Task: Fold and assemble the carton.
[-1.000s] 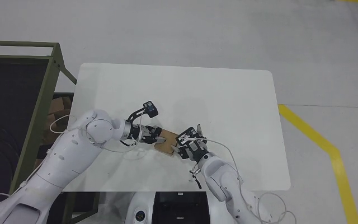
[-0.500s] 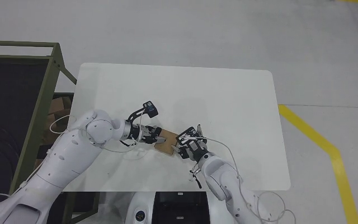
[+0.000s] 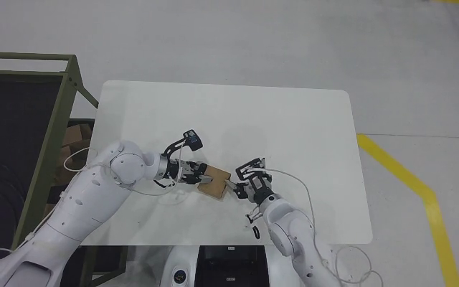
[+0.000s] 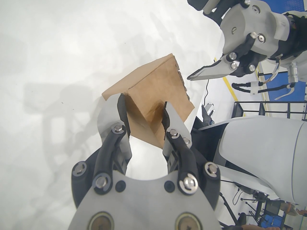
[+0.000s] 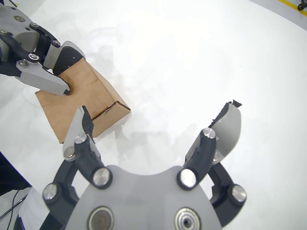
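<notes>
A small brown carton (image 3: pixel 214 185), partly folded with one wall raised, sits near the front middle of the white table (image 3: pixel 287 122). My left gripper (image 4: pixel 144 105) is part open, with its fingers around the carton's (image 4: pixel 158 89) body at its left end; in the top view the left gripper (image 3: pixel 197 172) lies on the carton's left side. My right gripper (image 5: pixel 156 110) is open and holds nothing, with one fingertip just over the carton's (image 5: pixel 79 96) right corner. In the top view the right gripper (image 3: pixel 238 184) is at the carton's right edge. The carton's underside is hidden.
A green-framed cart (image 3: pixel 68 93) with cardboard pieces (image 3: pixel 72 140) stands beside the table's left edge. A yellow floor line (image 3: pixel 401 179) runs past the right side. The table's front edge is close behind both grippers.
My right gripper has drawn back a little to the right, off the carton's end. The left gripper and the carton have stayed put.
</notes>
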